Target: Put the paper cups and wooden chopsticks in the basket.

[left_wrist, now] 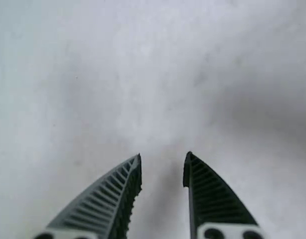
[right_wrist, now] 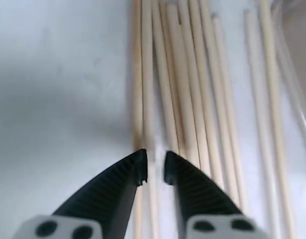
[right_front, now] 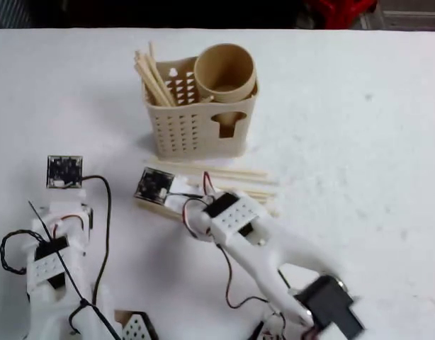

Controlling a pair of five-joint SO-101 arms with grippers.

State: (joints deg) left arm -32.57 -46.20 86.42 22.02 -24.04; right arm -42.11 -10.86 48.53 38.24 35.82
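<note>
Bright diffuse light; table (right_front: 373,127) glares white; shadows soft.

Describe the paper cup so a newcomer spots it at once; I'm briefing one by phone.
On the white table, find the cream perforated basket. The paper cup sits in one end of it, mouth up. It is wide, round and tan, unlike the thin wooden chopsticks leaning in the other end.

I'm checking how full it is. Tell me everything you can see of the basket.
The basket is a cream, plastic-looking tub with rows of small holes in its walls and a keyhole-shaped cutout in front. It stands upright on the white table. A bundle of wooden chopsticks leans in one end; a brown paper cup sits in the other. Loose chopsticks lie just before it.
</note>
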